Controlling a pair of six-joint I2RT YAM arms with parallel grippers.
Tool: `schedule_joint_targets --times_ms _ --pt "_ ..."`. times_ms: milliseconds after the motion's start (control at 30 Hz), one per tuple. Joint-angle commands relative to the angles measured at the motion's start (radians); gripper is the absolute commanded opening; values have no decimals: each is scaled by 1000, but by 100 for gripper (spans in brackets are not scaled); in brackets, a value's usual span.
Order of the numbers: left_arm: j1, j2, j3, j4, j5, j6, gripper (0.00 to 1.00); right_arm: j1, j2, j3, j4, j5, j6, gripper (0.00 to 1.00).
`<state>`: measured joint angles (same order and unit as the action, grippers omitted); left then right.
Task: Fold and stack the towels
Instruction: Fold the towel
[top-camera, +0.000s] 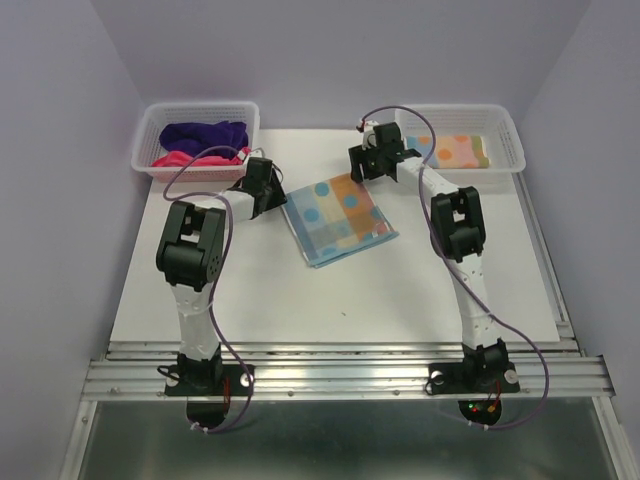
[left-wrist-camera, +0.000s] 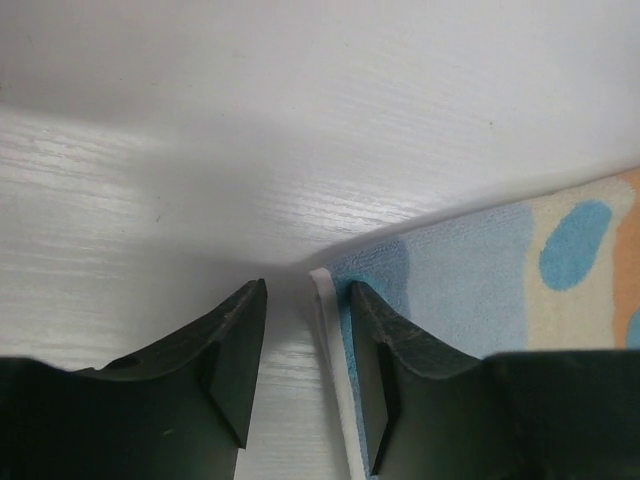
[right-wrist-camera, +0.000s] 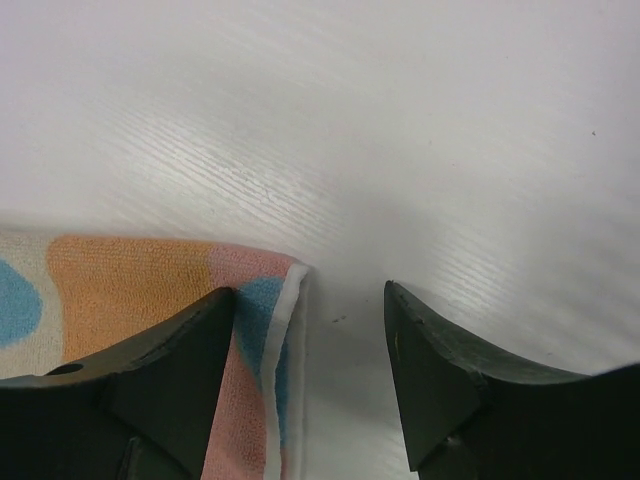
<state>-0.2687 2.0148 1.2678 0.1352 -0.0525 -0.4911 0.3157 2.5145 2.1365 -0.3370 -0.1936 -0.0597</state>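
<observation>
A light blue towel with orange and blue spots (top-camera: 338, 218) lies flat on the white table, folded over with doubled edges. My left gripper (top-camera: 277, 194) is open at its left corner. In the left wrist view (left-wrist-camera: 308, 290) its jaws straddle the towel's white hem, the right finger over the cloth (left-wrist-camera: 480, 280). My right gripper (top-camera: 362, 166) is open at the far right corner. In the right wrist view (right-wrist-camera: 309, 290) the corner of the towel (right-wrist-camera: 130, 280) lies between its jaws, beside the left finger. Neither holds anything.
A white mesh basket (top-camera: 200, 106) at the back left holds a dark purple towel (top-camera: 205, 133) and a pink-red towel (top-camera: 175, 159). A second basket (top-camera: 508, 130) at the back right holds a folded spotted towel (top-camera: 455, 150). Purple walls close in on both sides.
</observation>
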Motion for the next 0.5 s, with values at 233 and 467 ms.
schedule_joint_targets --times_ms 233,467 --pt "-3 12 56 -11 17 28 25 8 47 60 49 -67 11 44" --pt "-3 2 50 18 40 34 0 8 24 45 61 -104 9 12"
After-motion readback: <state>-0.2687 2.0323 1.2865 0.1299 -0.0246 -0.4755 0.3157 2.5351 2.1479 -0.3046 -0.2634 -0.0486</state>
